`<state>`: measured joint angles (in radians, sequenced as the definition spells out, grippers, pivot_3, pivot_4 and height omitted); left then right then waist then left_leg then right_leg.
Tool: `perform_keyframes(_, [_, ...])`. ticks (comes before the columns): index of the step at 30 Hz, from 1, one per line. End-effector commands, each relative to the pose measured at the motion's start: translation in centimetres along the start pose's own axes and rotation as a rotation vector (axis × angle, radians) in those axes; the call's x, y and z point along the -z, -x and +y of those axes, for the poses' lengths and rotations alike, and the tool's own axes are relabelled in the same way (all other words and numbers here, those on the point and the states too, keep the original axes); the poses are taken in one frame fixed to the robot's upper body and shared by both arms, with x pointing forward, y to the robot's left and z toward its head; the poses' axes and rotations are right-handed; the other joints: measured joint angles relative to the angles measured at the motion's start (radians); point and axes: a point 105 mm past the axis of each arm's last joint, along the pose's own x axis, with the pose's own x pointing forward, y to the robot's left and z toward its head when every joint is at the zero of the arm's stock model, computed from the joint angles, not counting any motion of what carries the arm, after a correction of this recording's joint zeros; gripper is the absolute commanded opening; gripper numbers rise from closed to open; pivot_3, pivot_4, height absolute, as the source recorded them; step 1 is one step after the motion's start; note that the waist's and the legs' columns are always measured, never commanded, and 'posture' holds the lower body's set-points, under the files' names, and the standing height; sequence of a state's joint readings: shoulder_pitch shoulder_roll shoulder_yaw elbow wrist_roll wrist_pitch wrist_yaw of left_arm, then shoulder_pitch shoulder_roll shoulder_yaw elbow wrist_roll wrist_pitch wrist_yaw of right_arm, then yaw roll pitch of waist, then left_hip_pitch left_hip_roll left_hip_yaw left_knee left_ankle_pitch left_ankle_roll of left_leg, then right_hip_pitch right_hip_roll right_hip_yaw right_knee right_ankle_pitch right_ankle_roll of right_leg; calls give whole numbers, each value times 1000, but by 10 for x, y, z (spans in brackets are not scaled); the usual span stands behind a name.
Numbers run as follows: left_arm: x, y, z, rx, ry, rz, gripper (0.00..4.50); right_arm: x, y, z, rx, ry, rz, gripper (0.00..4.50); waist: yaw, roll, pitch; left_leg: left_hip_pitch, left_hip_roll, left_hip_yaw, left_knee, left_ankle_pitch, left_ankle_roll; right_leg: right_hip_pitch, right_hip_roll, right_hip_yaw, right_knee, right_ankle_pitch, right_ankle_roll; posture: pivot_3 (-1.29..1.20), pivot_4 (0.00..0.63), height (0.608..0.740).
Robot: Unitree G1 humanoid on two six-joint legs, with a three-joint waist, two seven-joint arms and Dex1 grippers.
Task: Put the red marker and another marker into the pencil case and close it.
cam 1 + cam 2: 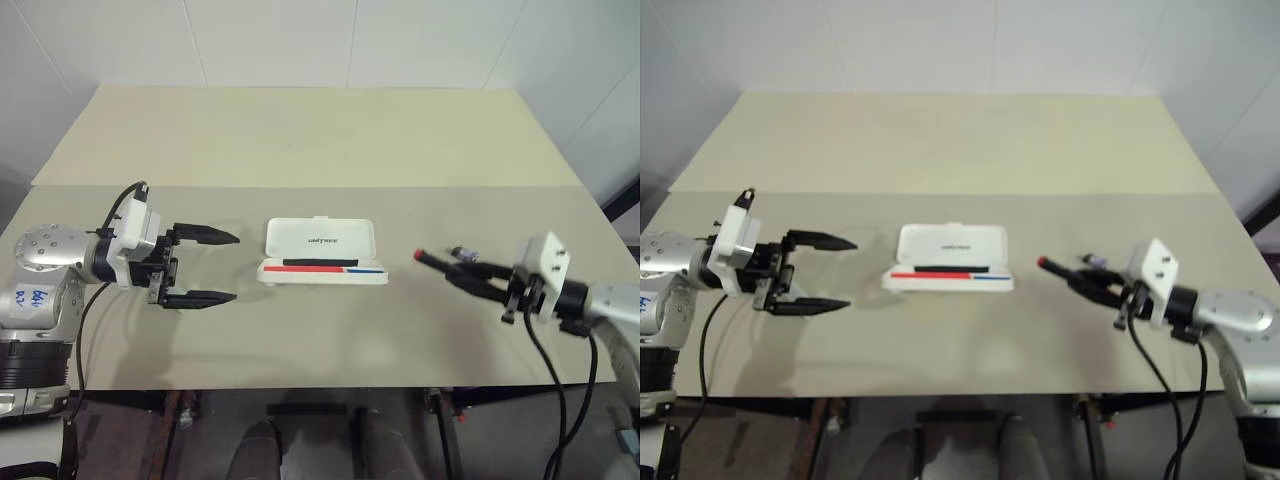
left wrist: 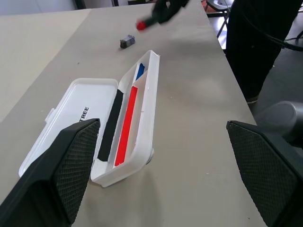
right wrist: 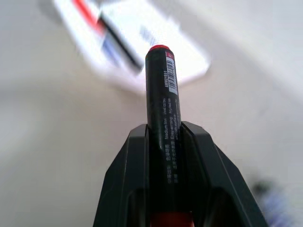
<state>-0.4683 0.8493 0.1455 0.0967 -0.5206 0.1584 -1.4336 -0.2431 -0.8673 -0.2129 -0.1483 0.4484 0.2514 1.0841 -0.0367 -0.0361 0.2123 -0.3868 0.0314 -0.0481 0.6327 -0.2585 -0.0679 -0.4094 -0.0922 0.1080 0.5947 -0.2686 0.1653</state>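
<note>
Left eye view: red marker (image 1: 440,262) right of centre, pinched in the right end effector (image 1: 470,277), long axis running from lower right to upper left, red end aimed toward the pencil case (image 1: 322,252). Case at centre of the beige counter (image 1: 300,140), lying open, long axis across the frame, lid tipped back with dark lettering, red and blue stripes in the tray. Small grey nub (image 1: 462,252) just behind the marker, too small to make out. Left end effector (image 1: 200,266) at left, fingers spread wide, holding nothing, aimed at the case.

Left wrist view: open case (image 2: 102,132) at centre, part of the lettering hidden by a finger (image 2: 57,182); red tip (image 2: 141,25) at top, blurred.

Right wrist view: black barrel (image 3: 162,123) clamped between two fingers, red end pointing at the blurred case (image 3: 137,42); lower end cut off.
</note>
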Motion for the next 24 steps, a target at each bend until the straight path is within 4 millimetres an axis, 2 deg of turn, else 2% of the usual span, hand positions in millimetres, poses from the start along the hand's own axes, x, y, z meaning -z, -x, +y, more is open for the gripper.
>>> perform_keyframes(1, [-1,3,2,-45,-22,-10,4500,-39,-9,-8,-59,87,-77,597,-3,0,0,0,0,0,0,0,0,0,0,0,0,0,1,0,150,740])
perform_keyframes(4, [0,2,2,-60,-16,-15,4500,-53,-23,-10,-104,109,-121,597,-3,0,0,0,0,0,-1,0,0,0,0,-1,0,2,3,0,150,740])
perform_keyframes(8, [3,-1,3,-81,-12,-25,4500,-59,-66,-1,-229,115,-184,597,-12,0,0,0,0,0,-1,0,0,0,0,-1,-1,3,5,0,150,740])
perform_keyframes(11, [3,-3,4,-90,-15,-33,4500,-54,-86,4,-281,93,-203,597,-15,0,0,-1,0,0,-2,0,0,-1,0,-1,0,3,5,0,150,740])
perform_keyframes(14, [2,-7,5,-91,-21,-42,4500,-39,-119,13,-344,66,-198,597,-19,0,0,-2,0,0,-2,0,0,-2,0,-1,0,3,6,0,150,740])
perform_keyframes(24, [5,-11,4,-97,-32,-37,4500,-33,-163,15,-383,41,-211,597,-26,1,1,-1,0,0,-2,0,0,-3,0,-1,7,3,5,0,150,740])
